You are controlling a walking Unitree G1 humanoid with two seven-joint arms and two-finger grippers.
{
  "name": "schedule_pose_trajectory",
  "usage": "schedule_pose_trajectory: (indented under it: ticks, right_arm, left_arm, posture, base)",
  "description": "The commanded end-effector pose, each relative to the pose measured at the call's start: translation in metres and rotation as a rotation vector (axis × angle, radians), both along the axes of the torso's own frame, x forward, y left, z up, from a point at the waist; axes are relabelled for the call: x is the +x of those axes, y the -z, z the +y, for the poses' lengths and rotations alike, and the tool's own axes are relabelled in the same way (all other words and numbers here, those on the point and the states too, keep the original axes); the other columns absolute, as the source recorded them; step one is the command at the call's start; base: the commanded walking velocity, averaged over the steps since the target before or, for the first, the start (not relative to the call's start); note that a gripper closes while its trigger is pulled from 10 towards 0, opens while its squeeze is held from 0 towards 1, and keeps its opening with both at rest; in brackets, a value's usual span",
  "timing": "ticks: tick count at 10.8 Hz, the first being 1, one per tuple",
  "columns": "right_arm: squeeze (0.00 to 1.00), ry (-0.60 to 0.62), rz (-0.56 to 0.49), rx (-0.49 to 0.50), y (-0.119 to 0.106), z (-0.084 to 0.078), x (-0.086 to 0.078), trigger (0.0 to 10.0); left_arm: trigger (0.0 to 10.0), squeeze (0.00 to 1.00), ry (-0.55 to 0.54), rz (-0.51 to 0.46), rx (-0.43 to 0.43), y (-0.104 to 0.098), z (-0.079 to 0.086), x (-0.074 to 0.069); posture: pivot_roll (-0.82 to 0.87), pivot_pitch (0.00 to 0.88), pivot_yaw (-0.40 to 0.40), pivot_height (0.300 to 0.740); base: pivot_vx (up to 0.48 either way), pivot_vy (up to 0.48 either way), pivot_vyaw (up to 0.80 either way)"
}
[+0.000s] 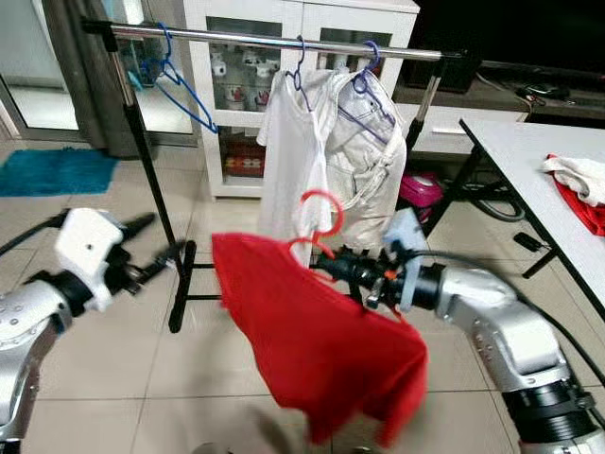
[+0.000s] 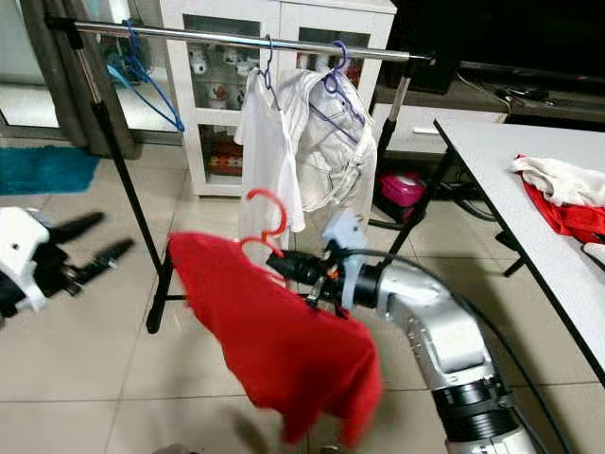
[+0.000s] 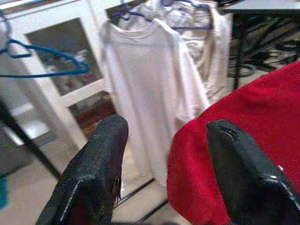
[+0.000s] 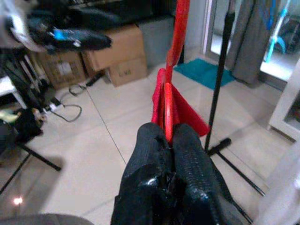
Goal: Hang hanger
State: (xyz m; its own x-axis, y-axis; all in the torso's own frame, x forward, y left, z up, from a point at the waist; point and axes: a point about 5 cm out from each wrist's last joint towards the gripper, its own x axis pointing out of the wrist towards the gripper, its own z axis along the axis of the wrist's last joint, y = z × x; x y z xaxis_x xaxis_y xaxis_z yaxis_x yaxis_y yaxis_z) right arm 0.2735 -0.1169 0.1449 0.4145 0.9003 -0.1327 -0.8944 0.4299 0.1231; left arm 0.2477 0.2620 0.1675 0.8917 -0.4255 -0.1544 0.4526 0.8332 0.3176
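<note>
My right gripper (image 1: 333, 266) is shut on a red hanger (image 1: 321, 214) just below its hook, out in front of me at mid height. A red shirt (image 1: 317, 336) drapes from that hanger. The wrist view shows the fingers (image 4: 154, 154) pinched on the hanger's thin red bar (image 4: 174, 47). My left gripper (image 1: 159, 240) stands open to the left of the shirt, holding nothing, with the red cloth (image 3: 243, 108) close beside one finger. Behind stands a clothes rack whose metal rail (image 1: 246, 38) carries an empty blue hanger (image 1: 180, 83), a white shirt (image 1: 288, 161) and a pale jacket (image 1: 367, 156).
A white table (image 1: 529, 161) with red and white clothes (image 1: 581, 184) runs along the right. A white glass-door cabinet (image 1: 236, 104) stands behind the rack. The rack's black foot (image 1: 181, 293) rests on the tiled floor. A teal mat (image 1: 57, 170) lies at the far left.
</note>
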Motion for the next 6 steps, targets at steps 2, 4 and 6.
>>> schedule_pose_trajectory:
  ticks: [2, 4, 6]
  right_arm:
    - [0.00, 0.099, -0.050, 0.006, -0.016, -0.011, 0.013, 0.0]
    - [0.00, 0.386, 0.037, 0.015, 0.008, -0.011, 0.023, 0.0]
    - [0.00, 0.528, 0.137, -0.023, 0.031, 0.002, 0.018, 10.0]
  left_arm:
    - [10.0, 0.00, -0.084, -0.087, -0.158, -0.004, -0.014, 0.001]
    - [10.0, 0.00, -0.213, -0.063, -0.220, 0.009, -0.034, -0.010]
    - [10.0, 0.00, -0.348, -0.033, -0.226, 0.029, -0.040, -0.018]
  posture:
    - [-0.01, 0.000, -0.037, 0.740]
    - [0.00, 0.000, -0.048, 0.740]
    - [0.01, 0.000, -0.055, 0.740]
  base:
    - [0.000, 0.000, 0.00]
    - [0.000, 0.000, 0.00]
    - [0.000, 0.000, 0.00]
